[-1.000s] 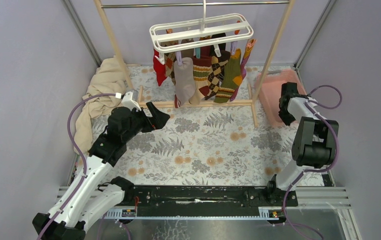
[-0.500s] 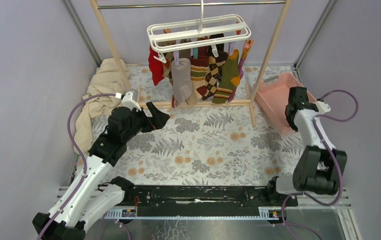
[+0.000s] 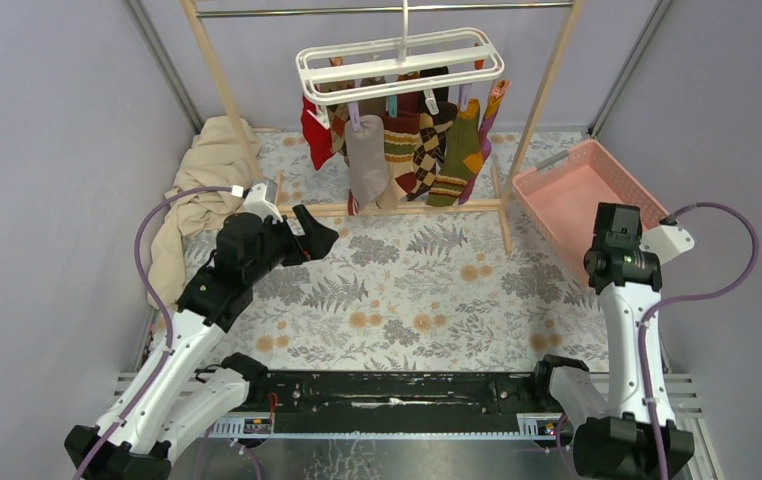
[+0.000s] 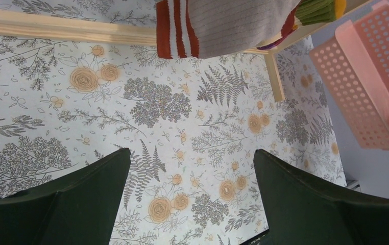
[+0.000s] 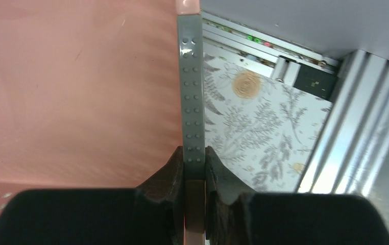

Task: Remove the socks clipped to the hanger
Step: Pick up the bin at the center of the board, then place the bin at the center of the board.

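Socks (image 3: 397, 150) hang clipped on the hanger (image 3: 402, 62) — pink basket (image 3: 577, 200) at right

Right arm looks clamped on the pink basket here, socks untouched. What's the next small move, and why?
Probably keep the right gripper shut on the rim of the pink perforated plastic basket and carry it left, toward the space below the socks. Its jaws pinch that rim, and the basket is held up beside the wooden rack, while all the colourful socks hang clipped under the white plastic drying hanger. The open left gripper faces them, empty.

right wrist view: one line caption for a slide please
Wrist close-up: right gripper pinched shut on the grey rim strip of the pink basket, floral tablecloth beyond.
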Robot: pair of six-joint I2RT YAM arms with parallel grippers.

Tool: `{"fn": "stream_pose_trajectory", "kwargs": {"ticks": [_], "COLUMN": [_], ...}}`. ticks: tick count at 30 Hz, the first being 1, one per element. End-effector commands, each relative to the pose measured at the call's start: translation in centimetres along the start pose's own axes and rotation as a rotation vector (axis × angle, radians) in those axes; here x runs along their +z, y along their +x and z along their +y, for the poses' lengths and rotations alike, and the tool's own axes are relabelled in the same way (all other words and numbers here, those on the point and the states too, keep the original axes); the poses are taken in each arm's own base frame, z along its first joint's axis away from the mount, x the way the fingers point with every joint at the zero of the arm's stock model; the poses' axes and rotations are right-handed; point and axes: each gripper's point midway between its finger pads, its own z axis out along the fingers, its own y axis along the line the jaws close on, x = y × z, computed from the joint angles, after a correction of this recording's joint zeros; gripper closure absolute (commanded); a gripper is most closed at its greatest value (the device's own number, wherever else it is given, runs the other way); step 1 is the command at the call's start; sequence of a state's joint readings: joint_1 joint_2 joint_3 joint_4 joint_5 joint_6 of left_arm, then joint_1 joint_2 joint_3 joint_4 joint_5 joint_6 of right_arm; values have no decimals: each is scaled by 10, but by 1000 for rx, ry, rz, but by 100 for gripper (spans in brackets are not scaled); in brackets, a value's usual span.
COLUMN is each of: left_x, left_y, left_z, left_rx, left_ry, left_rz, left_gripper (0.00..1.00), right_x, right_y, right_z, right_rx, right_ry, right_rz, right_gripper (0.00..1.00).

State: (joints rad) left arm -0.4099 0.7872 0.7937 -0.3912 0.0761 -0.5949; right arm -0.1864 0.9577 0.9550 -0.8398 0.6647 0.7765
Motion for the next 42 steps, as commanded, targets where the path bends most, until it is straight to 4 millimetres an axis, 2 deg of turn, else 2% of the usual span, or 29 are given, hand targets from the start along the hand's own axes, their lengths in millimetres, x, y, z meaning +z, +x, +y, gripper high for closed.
{"fn": "stream_pose_trajectory", "kwargs": {"ticks": [1, 4, 9, 18, 27, 36, 42], "left_x": [-7, -7, -9, -14, -12, -1, 4], "left_y": [-11, -10, -9, -16, -23, -27, -37], "left_z": [-6, -6, -5, -7, -6, -3, 0], "left_rx": [32, 34, 41, 40, 49, 56, 55], "left_ry": [3, 2, -7, -13, -39, -70, -102], "left_rz": [-16, -8, -1, -20, -27, -15, -45], "left_gripper": [1, 1, 1, 1, 1, 2, 1], "right_x": [-23, -37, -54, -80, -103, -111, -123], "right_y": [-5, -3, 1, 45, 80, 74, 90], "right_z": [-27, -30, -21, -5, 21, 46, 67], "right_rx": [-44, -63, -103, -279, -409, -580, -717], "right_ry": [-1, -43, -150, -378, -603, -647, -694], "right_rz": [-14, 17, 77, 275, 425, 438, 435], "right_gripper": [100, 100, 100, 100, 100, 100, 100]}}
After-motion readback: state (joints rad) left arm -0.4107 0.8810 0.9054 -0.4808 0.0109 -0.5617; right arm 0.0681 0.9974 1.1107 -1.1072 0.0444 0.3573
